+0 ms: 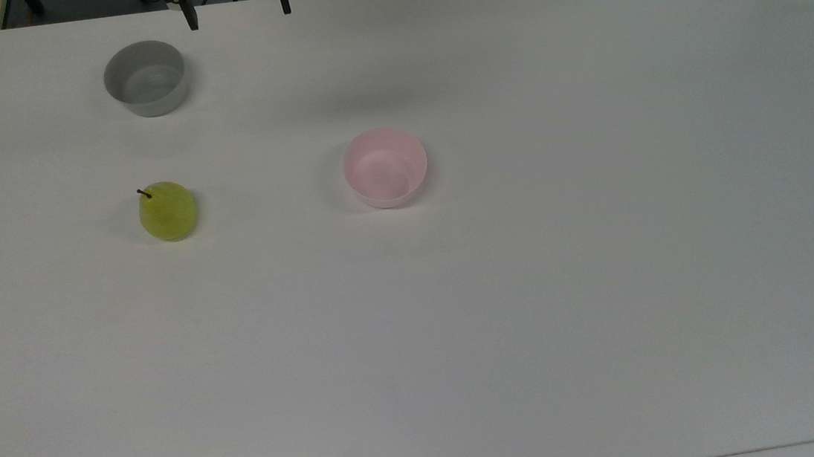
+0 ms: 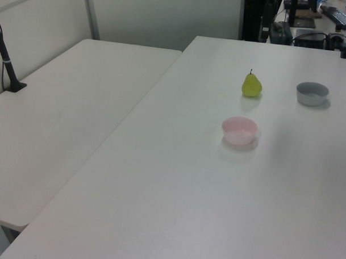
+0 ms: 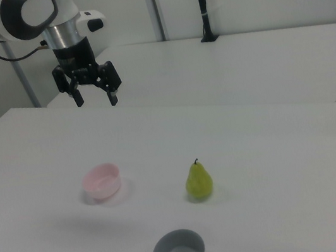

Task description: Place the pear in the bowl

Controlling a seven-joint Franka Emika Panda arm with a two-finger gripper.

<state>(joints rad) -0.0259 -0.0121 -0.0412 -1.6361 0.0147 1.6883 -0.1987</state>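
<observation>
While its long axis runs vertically, the pear (image 3: 198, 181) stands upright on the white bench (image 3: 274, 147), its short dark stem pointing up and its broad end resting on the surface. Its skin is yellow-green and smooth, the body rounded below and narrowing toward the stem. In the top view the pear (image 1: 167, 211) is foreshortened, so the neck is hard to make out and the stem appears at the upper left of the fruit. The pink bowl (image 1: 385, 167), pale and tapering at the base, sits well apart on the top view's right of the pear. A grey bowl (image 1: 144, 77) with straight sides stands apart from both. The fingers (image 3: 112, 96) of the gripper (image 3: 95, 99) are spread apart, holding nothing, high above the bench; in the top view the gripper (image 1: 237, 10) is cut off by the upper edge.
</observation>
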